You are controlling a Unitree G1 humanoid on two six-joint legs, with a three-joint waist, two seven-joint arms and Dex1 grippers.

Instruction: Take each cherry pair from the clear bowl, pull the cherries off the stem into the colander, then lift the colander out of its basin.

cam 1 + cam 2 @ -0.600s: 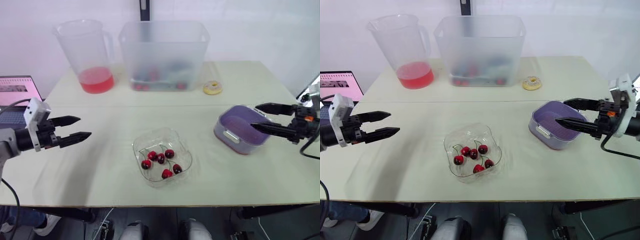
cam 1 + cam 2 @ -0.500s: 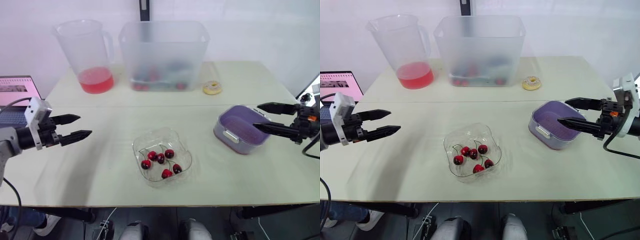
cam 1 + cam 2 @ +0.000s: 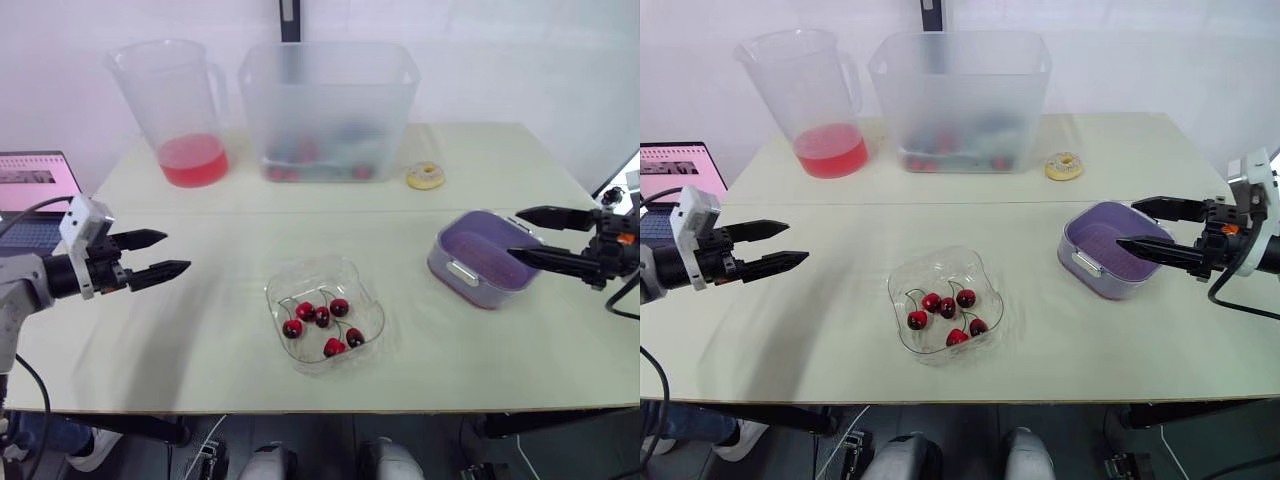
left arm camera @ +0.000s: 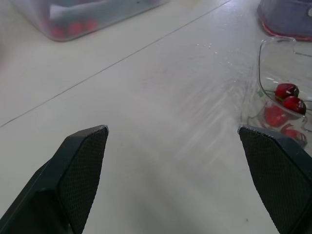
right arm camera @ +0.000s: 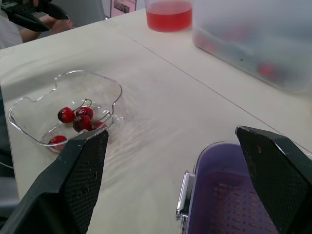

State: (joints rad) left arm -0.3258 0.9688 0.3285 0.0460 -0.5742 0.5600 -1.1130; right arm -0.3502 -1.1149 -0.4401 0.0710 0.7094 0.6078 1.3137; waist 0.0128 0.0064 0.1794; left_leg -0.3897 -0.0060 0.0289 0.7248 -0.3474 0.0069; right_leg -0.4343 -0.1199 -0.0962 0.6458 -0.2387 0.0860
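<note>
A clear bowl [image 3: 365,297] sits near the table's front centre and holds several red cherries [image 3: 322,318] on green stems. The purple colander [image 3: 483,258] in its basin stands to the bowl's right. My left gripper [image 3: 173,253] hovers open over the table's left side, well left of the bowl, with nothing between its fingers. Open as well, my right gripper [image 3: 518,234] reaches over the colander's right rim. The bowl [image 5: 37,138] and the colander [image 5: 229,204] also show in the right wrist view, and the cherries [image 4: 287,97] in the left wrist view.
At the back stand a clear pitcher [image 3: 178,110] with red liquid and a large frosted tub [image 3: 328,108]. A small doughnut [image 3: 425,176] lies behind the colander. A laptop [image 3: 38,185] sits off the table's left edge.
My left gripper has edged right, toward the bowl. My right gripper has stayed in place over the colander.
</note>
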